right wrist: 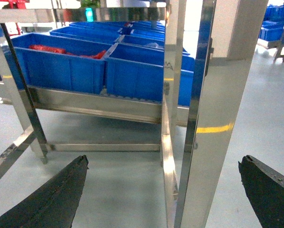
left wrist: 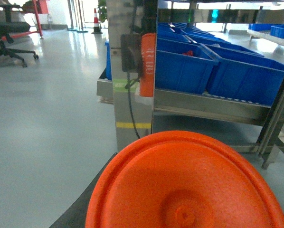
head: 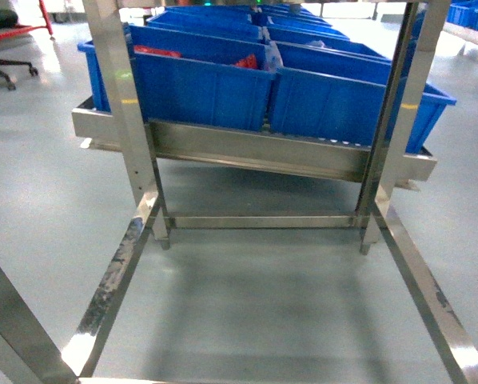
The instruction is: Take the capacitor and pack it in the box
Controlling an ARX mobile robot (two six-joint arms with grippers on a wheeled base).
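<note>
Nearest, the right gripper (right wrist: 163, 190) has its jaws spread wide and empty, ready to grasp. An orange disc-like surface (left wrist: 187, 183) fills much of the lower part of the left wrist view, hiding the left jaws: cannot tell. Beyond, blue bins (head: 203, 76) sit tilted on a steel rack (head: 247, 152) for easy reach. Whether that orange surface is the capacitor, I cannot tell.

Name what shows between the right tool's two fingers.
In the right wrist view, the steel rack upright shows between the open right tool's fingers, standing farther off.
</note>
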